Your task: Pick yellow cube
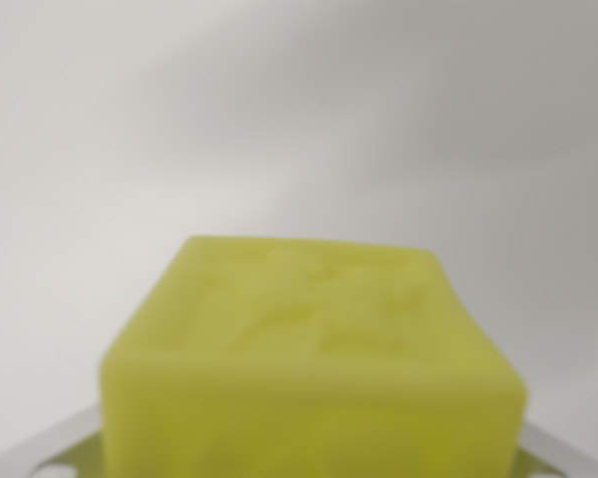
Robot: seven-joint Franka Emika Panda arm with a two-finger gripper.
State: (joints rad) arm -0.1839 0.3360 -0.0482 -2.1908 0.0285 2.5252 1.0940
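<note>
You see the yellow cube point(314, 368) filling the lower middle, blurred and close, seated between the gripper's point(309, 460) metal parts at both bottom corners; whether the jaws clamp it, you cannot tell.

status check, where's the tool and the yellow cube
Tool: metal parts at frame bottom, jaw state unclear. Yellow cube fills lower view, blurred, very close. Nothing in the way.

I see a blurred yellow cube point(314, 368) filling the lower middle of the frame, raised marks on its top face. Pale metal fingers point(40, 453) flank its bottom corners.
</note>
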